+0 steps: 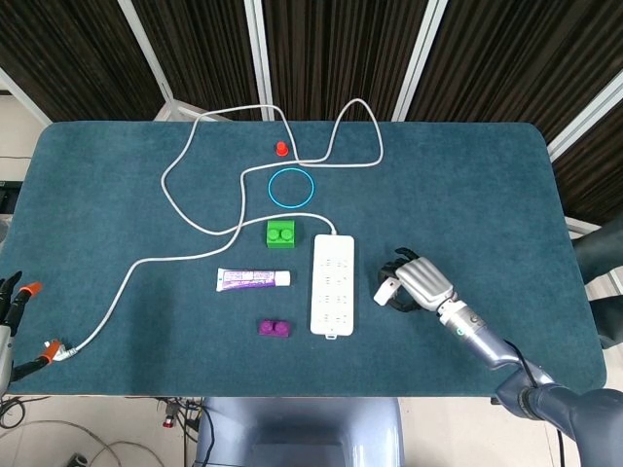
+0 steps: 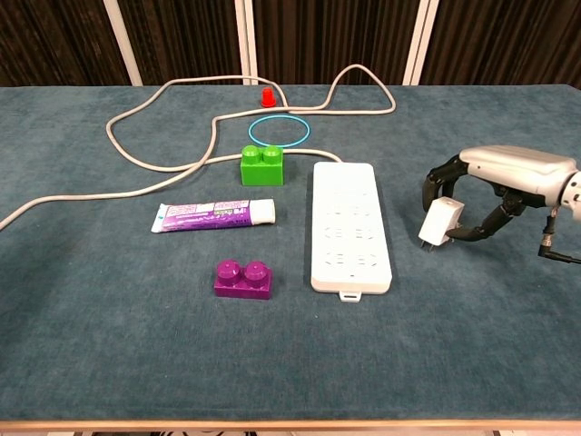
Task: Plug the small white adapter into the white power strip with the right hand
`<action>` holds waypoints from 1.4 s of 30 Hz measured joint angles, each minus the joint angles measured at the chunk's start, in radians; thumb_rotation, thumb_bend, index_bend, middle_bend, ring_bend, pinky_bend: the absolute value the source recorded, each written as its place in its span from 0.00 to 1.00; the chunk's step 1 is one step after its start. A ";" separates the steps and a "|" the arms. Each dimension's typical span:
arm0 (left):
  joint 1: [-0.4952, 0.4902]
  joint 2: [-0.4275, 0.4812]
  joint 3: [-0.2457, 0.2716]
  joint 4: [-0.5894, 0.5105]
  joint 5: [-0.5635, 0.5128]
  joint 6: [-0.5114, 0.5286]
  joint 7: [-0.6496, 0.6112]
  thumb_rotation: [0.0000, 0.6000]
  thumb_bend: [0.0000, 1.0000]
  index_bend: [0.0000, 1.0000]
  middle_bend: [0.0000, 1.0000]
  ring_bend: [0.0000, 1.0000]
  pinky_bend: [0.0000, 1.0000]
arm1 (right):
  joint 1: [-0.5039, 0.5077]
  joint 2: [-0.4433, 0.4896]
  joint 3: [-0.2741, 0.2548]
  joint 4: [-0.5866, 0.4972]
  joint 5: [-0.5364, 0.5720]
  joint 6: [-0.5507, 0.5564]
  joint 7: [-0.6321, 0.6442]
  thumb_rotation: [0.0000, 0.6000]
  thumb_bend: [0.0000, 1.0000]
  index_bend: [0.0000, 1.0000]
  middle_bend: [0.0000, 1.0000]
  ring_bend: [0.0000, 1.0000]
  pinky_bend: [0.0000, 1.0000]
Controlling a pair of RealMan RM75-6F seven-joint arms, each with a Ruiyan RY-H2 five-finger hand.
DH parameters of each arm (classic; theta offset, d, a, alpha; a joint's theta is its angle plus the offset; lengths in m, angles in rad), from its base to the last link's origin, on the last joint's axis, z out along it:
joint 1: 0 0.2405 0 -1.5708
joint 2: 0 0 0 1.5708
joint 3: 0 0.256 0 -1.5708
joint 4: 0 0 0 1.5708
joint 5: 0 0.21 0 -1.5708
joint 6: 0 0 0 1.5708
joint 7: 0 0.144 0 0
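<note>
The white power strip [image 1: 332,285] [image 2: 351,223] lies lengthwise at the table's middle, its cord running off to the back and left. Just right of it my right hand [image 1: 419,283] [image 2: 495,188] pinches the small white adapter [image 1: 387,288] [image 2: 440,222] between thumb and fingers. The adapter stands tilted on the table, its prongs pointing down and left, a short gap from the strip's right edge. My left hand [image 1: 12,309] shows only at the far left edge of the head view, off the table, with dark orange-tipped parts; its state is unclear.
Left of the strip lie a green brick [image 2: 261,165], a white and purple tube [image 2: 214,215] and a purple brick [image 2: 243,280]. Farther back sit a blue ring [image 2: 280,130] and a small red piece [image 2: 268,96]. The grey cord [image 2: 136,160] loops across the back left.
</note>
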 measured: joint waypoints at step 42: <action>0.001 0.009 -0.006 0.001 -0.012 0.001 -0.021 1.00 0.17 0.19 0.00 0.00 0.11 | -0.041 0.169 0.113 -0.293 0.223 -0.049 -0.123 1.00 0.46 0.82 0.65 0.61 0.26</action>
